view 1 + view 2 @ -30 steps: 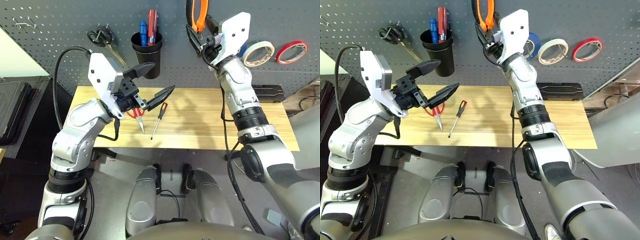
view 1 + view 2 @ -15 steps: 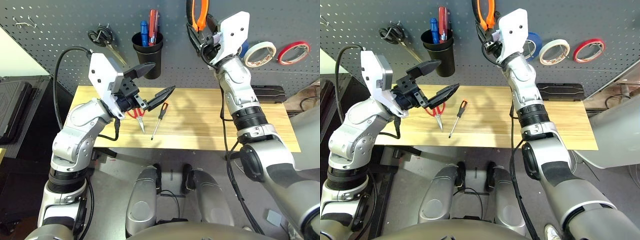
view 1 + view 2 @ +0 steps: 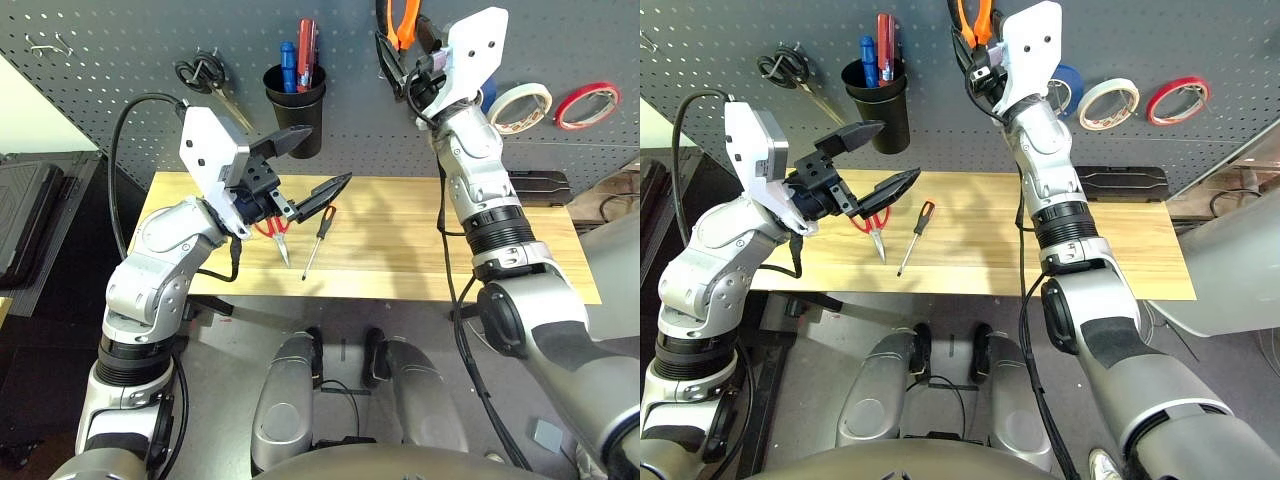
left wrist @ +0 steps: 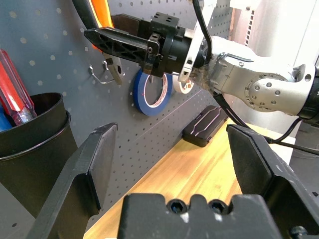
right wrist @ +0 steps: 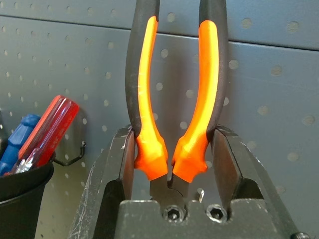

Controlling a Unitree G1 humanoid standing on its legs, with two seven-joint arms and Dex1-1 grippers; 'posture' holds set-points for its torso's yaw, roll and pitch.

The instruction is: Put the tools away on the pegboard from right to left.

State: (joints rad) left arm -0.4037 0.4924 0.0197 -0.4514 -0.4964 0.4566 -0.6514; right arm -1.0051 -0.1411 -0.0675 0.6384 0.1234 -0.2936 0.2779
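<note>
My right gripper (image 5: 172, 133) is shut on the orange-and-black pliers (image 5: 149, 99) just above their joint. It holds them handles-up, high against the dark pegboard (image 3: 120, 40). The white tape roll (image 3: 517, 107) hangs on the board just right of that arm. On the wooden table (image 3: 400, 250) lie the slim screwdriver (image 3: 318, 238) and the red-handled scissors (image 3: 272, 228). The scissors are partly hidden under my left gripper (image 3: 328, 154), which hovers open and empty above them.
A black cup (image 3: 294, 95) with blue and red screwdrivers and black-handled scissors (image 3: 205, 78) hang at the board's left. Blue tape (image 4: 152, 89) and red tape (image 3: 583, 103) hang either side of the white roll. A bare hook (image 4: 102, 74) sits beside the blue tape. A black case (image 3: 535, 187) lies back right.
My right gripper has risen a little up the pegboard with the pliers in it. The left arm has stayed where it was.
</note>
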